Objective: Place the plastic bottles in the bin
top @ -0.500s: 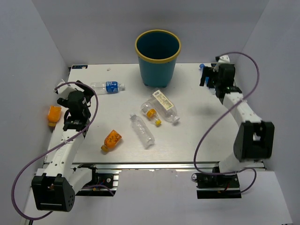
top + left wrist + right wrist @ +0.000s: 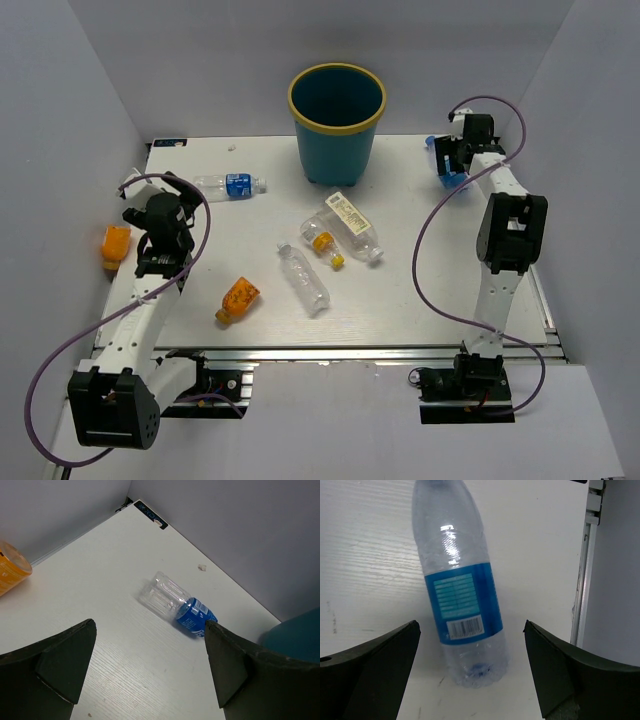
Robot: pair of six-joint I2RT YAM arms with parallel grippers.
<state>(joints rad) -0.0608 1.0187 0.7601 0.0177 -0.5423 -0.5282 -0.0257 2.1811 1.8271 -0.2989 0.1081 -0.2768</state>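
Bin at the middle of the counter's far edge; bottles lie outside it; both grippers open.
The bin stands upright, teal with a yellow rim; the inside that shows is plain dark teal. Left gripper: fingers spread wide, holding nothing, near the far-left corner; ahead of them a clear blue-label bottle lies on its side by the far edge. Right gripper: fingers spread wide on either side of a clear blue-band bottle lying at the far-right corner, not touching it. A white-label bottle, a small orange-cap bottle and a bare clear bottle lie grouped mid-counter, the first two just beside each other. One stubby orange bottle lies toward the near-left corner; a second orange bottle lies at the left edge by the wall.
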